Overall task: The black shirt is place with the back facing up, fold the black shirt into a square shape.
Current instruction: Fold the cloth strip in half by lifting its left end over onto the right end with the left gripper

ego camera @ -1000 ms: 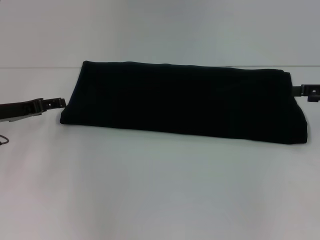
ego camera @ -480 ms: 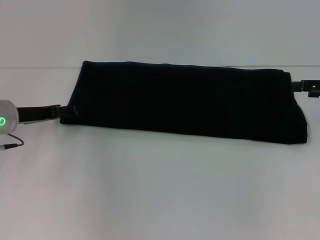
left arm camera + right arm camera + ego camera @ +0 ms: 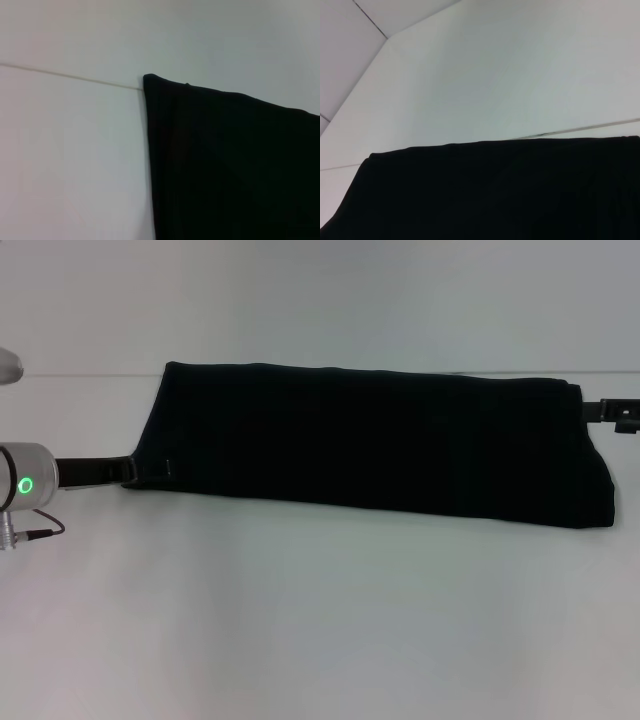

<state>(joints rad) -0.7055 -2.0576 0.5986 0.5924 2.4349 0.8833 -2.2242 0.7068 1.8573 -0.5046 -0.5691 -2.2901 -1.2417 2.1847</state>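
The black shirt (image 3: 370, 445) lies folded into a long, wide band across the white table (image 3: 320, 620); no lettering shows. My left gripper (image 3: 150, 468) reaches in low from the left, and its tip is at the band's near left corner, dark against the dark cloth. My right gripper (image 3: 603, 411) is at the band's far right end, and only a short part of it shows past the cloth. The left wrist view shows one end of the shirt (image 3: 230, 165) and a corner of it. The right wrist view shows a long edge of the shirt (image 3: 495, 190).
The silver left wrist with a green light (image 3: 25, 485) and a thin cable sits at the left edge. A seam in the table top runs just behind the shirt. More of the white table top lies beyond it.
My left arm has moved right, from just clear of the shirt to its near left corner. Its silver wrist has come into view. The right gripper and the shirt have hardly moved.
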